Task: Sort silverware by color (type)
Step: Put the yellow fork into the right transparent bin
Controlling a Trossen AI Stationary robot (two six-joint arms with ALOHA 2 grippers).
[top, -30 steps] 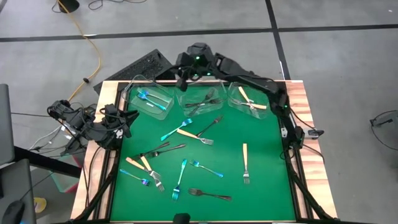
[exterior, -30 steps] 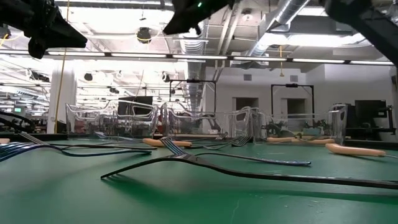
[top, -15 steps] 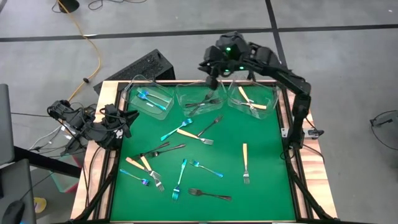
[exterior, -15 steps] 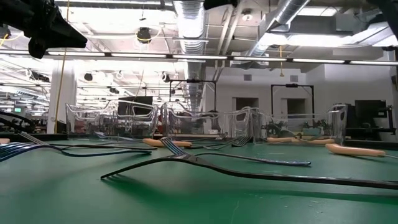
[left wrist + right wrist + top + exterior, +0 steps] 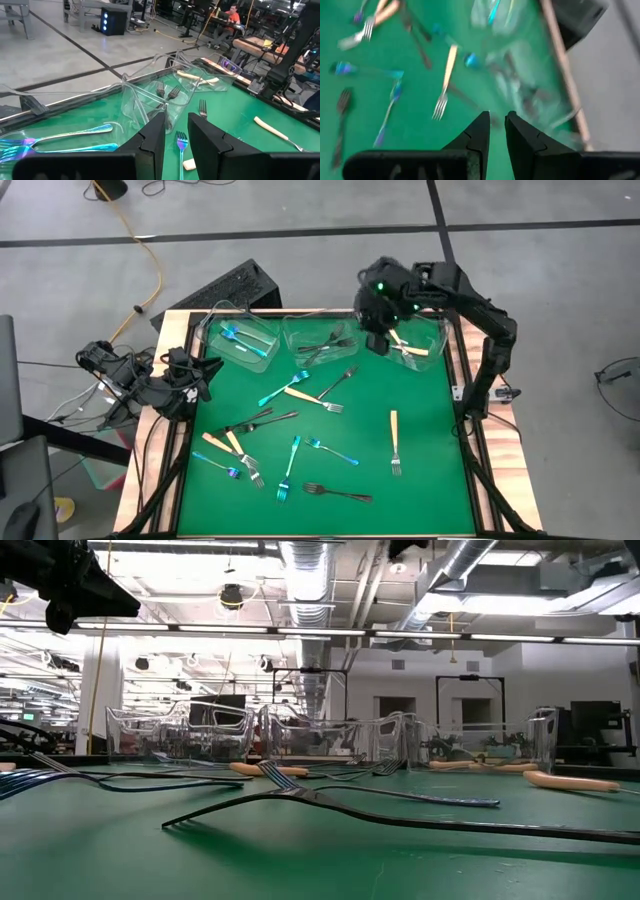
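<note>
Silverware lies scattered on the green mat: blue-teal forks (image 5: pixel 289 468), dark forks (image 5: pixel 338 493) and cream-handled forks (image 5: pixel 395 442). At the far edge, the left tub (image 5: pixel 240 335) holds blue forks, the middle tub (image 5: pixel 320 340) dark ones and the right tub (image 5: pixel 408 340) cream ones. My right gripper (image 5: pixel 379 345) hovers high above the gap between the middle and right tubs. It points steeply down, and its fingers (image 5: pixel 497 127) stand slightly apart with nothing between them. My left gripper (image 5: pixel 205 367) waits at the table's left edge, open and empty (image 5: pixel 176 131).
A raised wooden frame (image 5: pixel 480 380) borders the mat. Cables and a dark box (image 5: pixel 230 285) lie on the floor past the far left corner. The mat's near right part has open room around the lone cream-handled fork.
My right gripper has swung from above the far edge near the middle tub toward the table's right. It has then come a little toward the near side and tipped further down. It has risen out of the top of the low view. The forks have stayed in place.
</note>
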